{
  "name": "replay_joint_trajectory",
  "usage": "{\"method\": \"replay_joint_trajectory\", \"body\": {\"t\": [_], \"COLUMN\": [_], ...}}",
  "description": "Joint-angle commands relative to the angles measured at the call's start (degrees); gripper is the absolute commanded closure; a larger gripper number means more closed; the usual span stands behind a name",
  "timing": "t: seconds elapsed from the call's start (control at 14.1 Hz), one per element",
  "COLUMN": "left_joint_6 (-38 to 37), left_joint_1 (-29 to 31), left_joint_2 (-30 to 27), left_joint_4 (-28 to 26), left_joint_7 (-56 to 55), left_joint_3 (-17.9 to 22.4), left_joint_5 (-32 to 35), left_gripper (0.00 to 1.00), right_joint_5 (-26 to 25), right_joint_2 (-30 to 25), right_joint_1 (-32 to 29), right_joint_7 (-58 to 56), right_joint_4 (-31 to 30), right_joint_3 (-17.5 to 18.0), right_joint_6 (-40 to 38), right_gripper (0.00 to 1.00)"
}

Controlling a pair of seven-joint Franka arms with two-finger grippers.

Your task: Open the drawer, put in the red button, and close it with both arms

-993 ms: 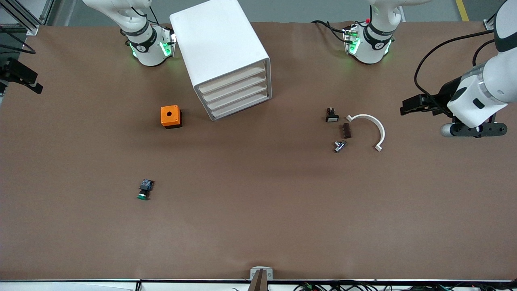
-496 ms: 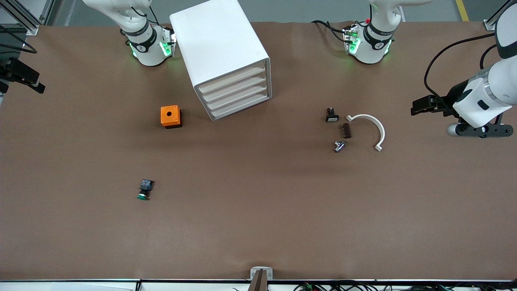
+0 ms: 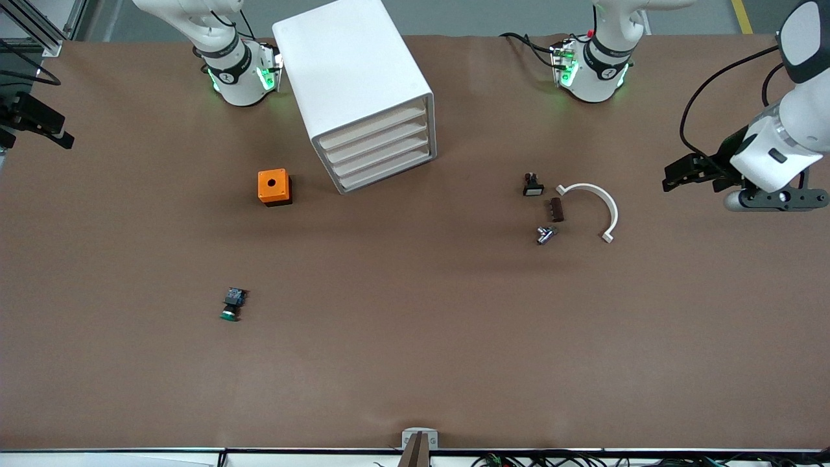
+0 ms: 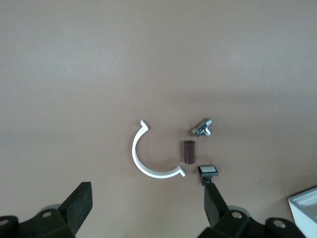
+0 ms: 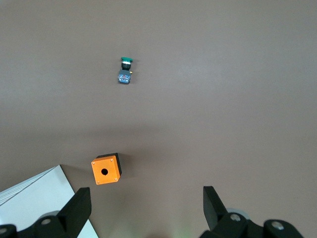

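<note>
The red button shows in no view. The white drawer cabinet [image 3: 379,149] stands between the arm bases with all its drawers shut; a corner of it shows in the left wrist view [image 4: 304,208] and the right wrist view [image 5: 29,198]. My left gripper [image 3: 681,175] is open and empty in the air at the left arm's end of the table [image 4: 147,198]. My right gripper [image 3: 35,120] is open and empty at the right arm's end of the table [image 5: 146,201].
A green-capped switch [image 3: 231,306] [image 5: 125,69] and an orange box [image 3: 274,187] [image 5: 105,169] lie toward the right arm's end. A white curved clamp [image 3: 600,201] [image 4: 143,161], brown piece [image 3: 556,209], metal fitting [image 3: 545,234] and white-capped switch [image 3: 532,185] lie toward the left arm's end.
My left arm has drawn away from the small parts toward its end of the table. The right gripper has barely shifted. Nothing on the table has moved.
</note>
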Motion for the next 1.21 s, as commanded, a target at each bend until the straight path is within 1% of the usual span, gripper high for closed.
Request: {"method": "replay_joint_trajectory", "body": {"t": [0.0, 0.14, 0.28, 0.57, 0.71, 1.13], "left_joint_6": [0.3, -3.5, -6.8, -7.0, -8.3, -8.7], "left_joint_1": [0.0, -0.1, -0.1, -0.2, -0.1, -0.4], "left_joint_2": [-4.4, -5.6, -5.6, -4.4, -4.3, -3.5], "left_joint_4": [-0.2, 1.8, 5.7, 10.4, 10.8, 10.7], "left_joint_7": [1.2, 1.1, 0.7, 0.1, 0.2, 0.2], "left_joint_3": [0.5, 0.5, 0.5, 0.5, 0.5, 0.3], "left_joint_5": [1.1, 1.1, 1.1, 1.1, 1.1, 1.2], "left_gripper": [0.01, 0.01, 0.01, 0.01, 0.01, 0.01], "right_joint_5": [0.7, 0.7, 0.7, 0.7, 0.7, 0.7], "right_joint_2": [-1.5, -1.5, -1.5, -1.5, -1.5, -1.5], "right_joint_1": [-1.0, -1.0, -1.0, -1.1, -1.1, -1.1], "right_joint_7": [-0.1, -0.1, -0.1, -0.2, -0.2, -0.2], "right_joint_4": [-1.3, -1.3, -1.3, -1.3, -1.4, -1.3], "right_joint_3": [0.6, 0.6, 0.6, 0.5, 0.6, 0.6], "right_joint_6": [-0.2, -0.3, -0.6, -0.8, -0.8, -1.1], "right_gripper": [0.0, 0.0, 0.0, 0.0, 0.0, 0.0]}}
